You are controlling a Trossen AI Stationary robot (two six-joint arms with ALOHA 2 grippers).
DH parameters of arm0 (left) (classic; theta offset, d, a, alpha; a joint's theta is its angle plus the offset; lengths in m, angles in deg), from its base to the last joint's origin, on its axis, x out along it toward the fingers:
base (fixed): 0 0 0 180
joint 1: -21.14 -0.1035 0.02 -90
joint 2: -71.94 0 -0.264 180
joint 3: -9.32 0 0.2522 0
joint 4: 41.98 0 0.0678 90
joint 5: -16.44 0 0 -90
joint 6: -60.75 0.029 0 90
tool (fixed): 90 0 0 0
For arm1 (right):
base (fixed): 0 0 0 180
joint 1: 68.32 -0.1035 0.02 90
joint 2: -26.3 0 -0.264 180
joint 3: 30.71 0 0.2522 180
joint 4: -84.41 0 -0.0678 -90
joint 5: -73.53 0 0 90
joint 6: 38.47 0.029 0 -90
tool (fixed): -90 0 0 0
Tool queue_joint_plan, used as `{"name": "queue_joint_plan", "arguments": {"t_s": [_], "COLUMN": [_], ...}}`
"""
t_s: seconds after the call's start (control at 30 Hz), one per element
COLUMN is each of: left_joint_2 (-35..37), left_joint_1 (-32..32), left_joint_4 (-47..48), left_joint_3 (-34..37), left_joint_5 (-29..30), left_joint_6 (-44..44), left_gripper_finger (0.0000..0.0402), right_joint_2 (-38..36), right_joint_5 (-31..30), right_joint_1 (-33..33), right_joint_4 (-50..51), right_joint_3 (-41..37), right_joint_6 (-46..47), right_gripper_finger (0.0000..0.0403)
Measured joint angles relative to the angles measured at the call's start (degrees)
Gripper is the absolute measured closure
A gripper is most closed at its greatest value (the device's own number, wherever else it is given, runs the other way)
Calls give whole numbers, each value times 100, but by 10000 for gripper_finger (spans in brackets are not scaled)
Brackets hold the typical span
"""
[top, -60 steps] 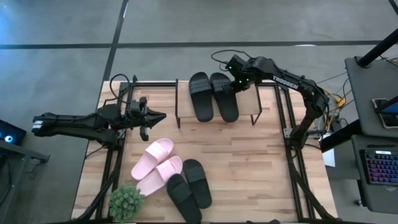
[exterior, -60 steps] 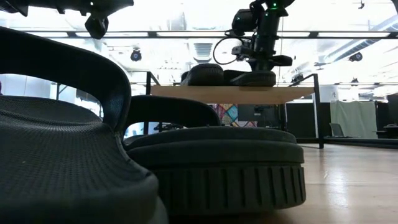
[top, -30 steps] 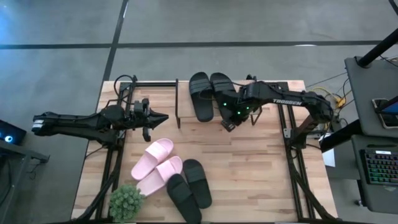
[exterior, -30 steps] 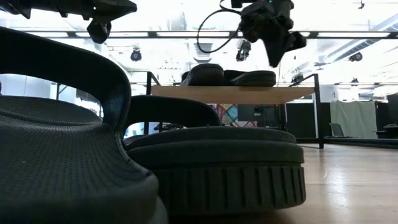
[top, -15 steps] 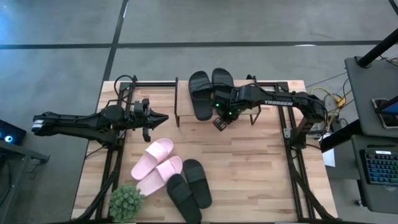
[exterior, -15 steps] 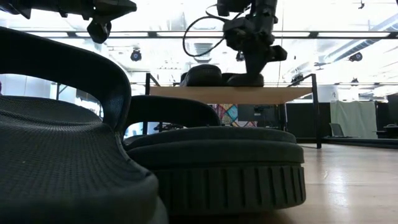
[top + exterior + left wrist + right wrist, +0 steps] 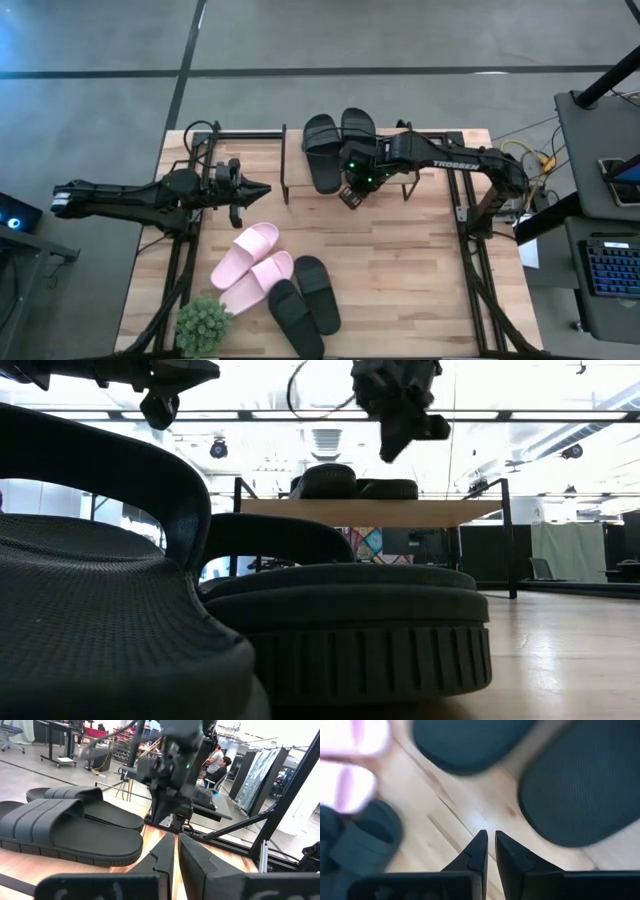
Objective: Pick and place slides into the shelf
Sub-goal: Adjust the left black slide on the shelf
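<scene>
Two black slides (image 7: 322,152) (image 7: 358,135) lie side by side, soles down, on the shelf (image 7: 298,168) at the table's far middle. Their heel ends (image 7: 580,785) show in the right wrist view. My right gripper (image 7: 348,195) hangs shut and empty above the shelf's near edge, pointing steeply down, clear of the slides (image 7: 355,482). Two pink slides (image 7: 247,253) and two more black slides (image 7: 317,293) lie on the table's near part. My left gripper (image 7: 264,187) waits shut and level to the left of the shelf.
A small green plant (image 7: 203,325) stands at the table's near left corner. Black frame rails (image 7: 470,250) run along both sides of the table. Bare wood lies between the shelf and the slides near the front.
My right gripper has gone toward the table's left, dipped to the near end of the right-hand black slide on the shelf, then risen clear and tipped less steeply. That slide has slid a little toward the table's far edge.
</scene>
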Motion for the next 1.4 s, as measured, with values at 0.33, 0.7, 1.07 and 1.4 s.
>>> {"name": "queue_joint_plan", "arguments": {"t_s": [0.33, 0.7, 1.07, 1.4], "left_joint_2": [-133, -504, -498, -863], "left_joint_1": [0, 0, 0, -374], "left_joint_4": [1, 9, 48, 569], "left_joint_3": [0, 0, 31, -586], "left_joint_5": [0, -67, -168, -191], "left_joint_6": [0, -309, -564, -584], "left_gripper_finger": [391, 391, 391, 391], "right_joint_2": [475, 2045, 2037, 1431], "right_joint_5": [-64, -67, -500, -2454], "right_joint_1": [77, 151, 12, -15], "right_joint_4": [-1491, -695, 195, 1505], "right_joint_3": [977, 2160, 3129, 3137], "right_joint_6": [-787, -1788, -1966, -1329], "right_gripper_finger": [375, 374, 374, 374]}}
